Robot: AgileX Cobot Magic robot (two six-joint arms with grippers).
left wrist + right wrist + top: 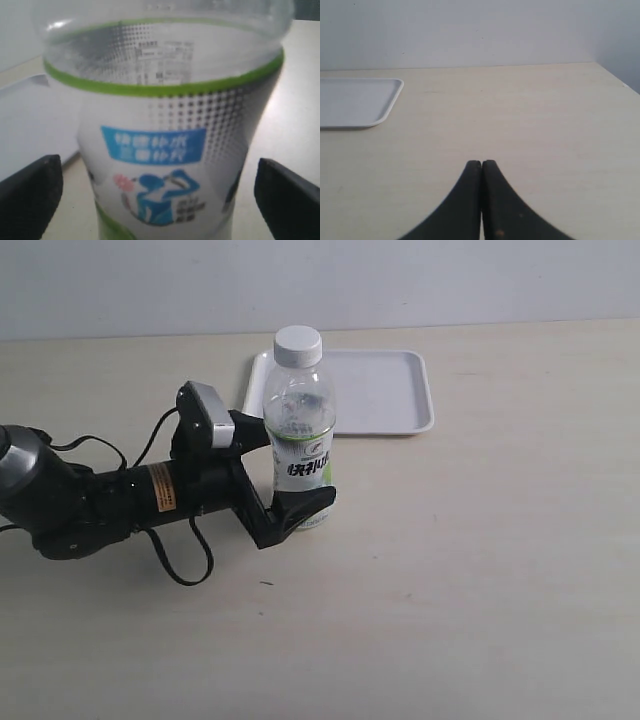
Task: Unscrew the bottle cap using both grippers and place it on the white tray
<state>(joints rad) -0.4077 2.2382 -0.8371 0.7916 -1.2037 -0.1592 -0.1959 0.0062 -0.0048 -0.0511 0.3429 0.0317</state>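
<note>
The clear bottle (300,435) with a white-and-green label stands upright on the table, just in front of the white tray (385,390). The white bottle cap (298,343) sits on its neck. My left gripper (288,472) is open around the bottle's labelled lower body, with one black finger on each side. In the left wrist view the bottle (165,130) fills the frame and a small gap shows between it and each of the fingers (32,192). My right gripper (481,165) is shut on nothing above bare table; it is outside the exterior view. The tray (355,100) lies off to its side.
The left arm's black body and looping cables (180,562) are held above the pale wooden table (480,570) to the left of the bottle. A plain wall runs behind the table's far edge.
</note>
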